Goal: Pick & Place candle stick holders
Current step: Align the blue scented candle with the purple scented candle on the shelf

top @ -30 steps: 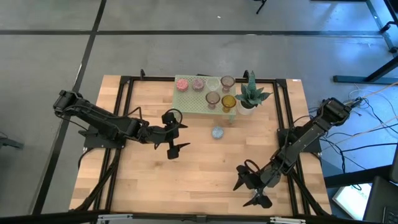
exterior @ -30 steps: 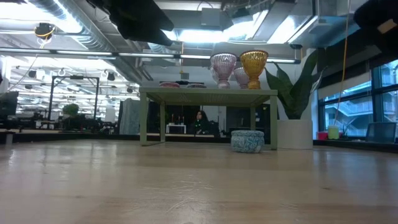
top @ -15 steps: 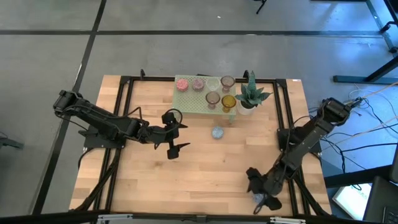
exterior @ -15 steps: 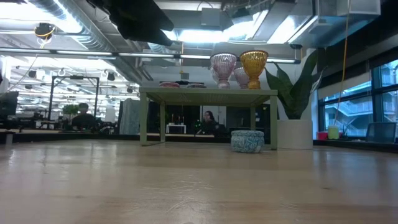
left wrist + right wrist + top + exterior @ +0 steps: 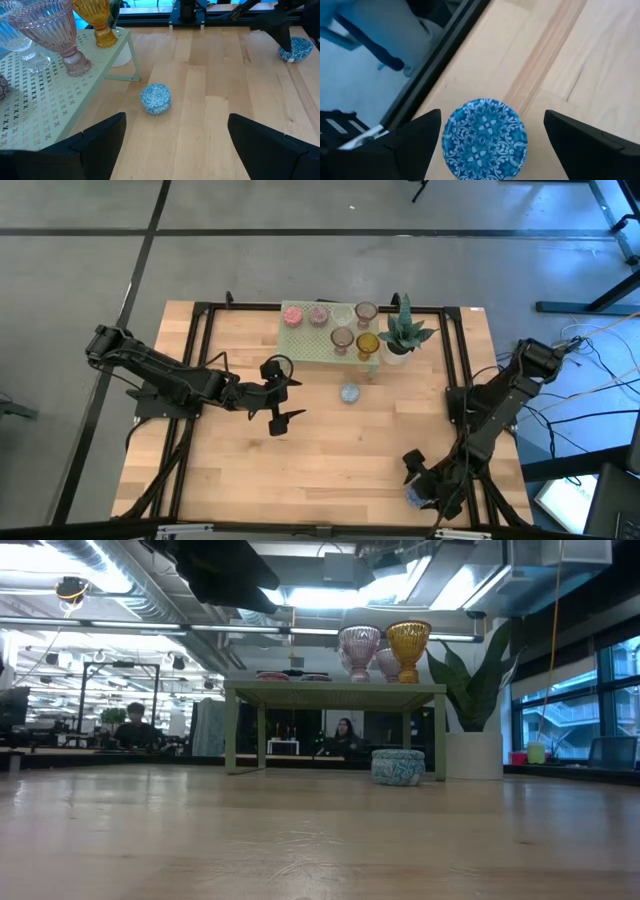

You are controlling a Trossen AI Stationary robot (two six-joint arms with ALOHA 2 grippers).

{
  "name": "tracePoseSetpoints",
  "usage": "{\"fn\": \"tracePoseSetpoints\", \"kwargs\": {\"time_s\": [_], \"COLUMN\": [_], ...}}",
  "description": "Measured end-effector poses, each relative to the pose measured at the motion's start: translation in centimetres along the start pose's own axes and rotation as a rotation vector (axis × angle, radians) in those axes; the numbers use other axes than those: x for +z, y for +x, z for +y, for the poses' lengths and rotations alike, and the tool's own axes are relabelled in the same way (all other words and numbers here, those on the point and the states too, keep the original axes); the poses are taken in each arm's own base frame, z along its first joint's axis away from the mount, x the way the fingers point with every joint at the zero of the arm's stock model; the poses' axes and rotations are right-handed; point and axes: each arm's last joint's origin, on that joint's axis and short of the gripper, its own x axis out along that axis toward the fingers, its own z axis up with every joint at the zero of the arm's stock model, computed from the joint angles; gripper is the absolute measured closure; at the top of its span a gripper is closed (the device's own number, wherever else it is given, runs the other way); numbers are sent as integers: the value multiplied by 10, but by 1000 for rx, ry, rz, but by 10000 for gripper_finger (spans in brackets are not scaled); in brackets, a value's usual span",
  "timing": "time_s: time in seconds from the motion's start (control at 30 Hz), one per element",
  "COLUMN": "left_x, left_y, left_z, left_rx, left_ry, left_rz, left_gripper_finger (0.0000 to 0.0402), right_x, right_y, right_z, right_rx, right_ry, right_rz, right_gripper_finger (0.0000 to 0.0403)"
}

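Left pincer (image 5: 283, 392) open mid-table; right pincer (image 5: 418, 490) open, near front edge.

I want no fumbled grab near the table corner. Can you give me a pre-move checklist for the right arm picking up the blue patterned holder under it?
1. Right gripper open: ok, dark fingers stand wide on both sides.
2. Round blue patterned holder centred between the fingers: ok.
3. Holder upright on the wooden table: cannot tell which way up it sits.
4. Clearance from the table's black edge frame: not ok, the holder lies close beside it.
5. Left gripper out of the way: ok, open at mid-table.
6. Second blue patterned holder clear of this move: ok, near the pale green perforated stand.
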Motion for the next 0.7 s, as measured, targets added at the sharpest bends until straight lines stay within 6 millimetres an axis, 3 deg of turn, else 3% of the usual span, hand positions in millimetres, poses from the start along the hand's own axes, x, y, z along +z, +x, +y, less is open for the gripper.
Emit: {"fn": "tracePoseSetpoints", "kwargs": {"time_s": [0.53, 0.7], "left_x": [0, 0], "left_y": [0, 0], "left_z": [0, 0], "left_rx": [2, 2], "left_ry": [0, 0], "left_rz": [0, -1], "left_gripper_finger": [54, 54], "right_x": [-18, -18], "right_y": [31, 34], "right_z": [4, 4], "right_rx": [-24, -37], "right_ry": [-32, -51], "right_rz": [113, 115], "right_gripper_finger": [46, 80]}}
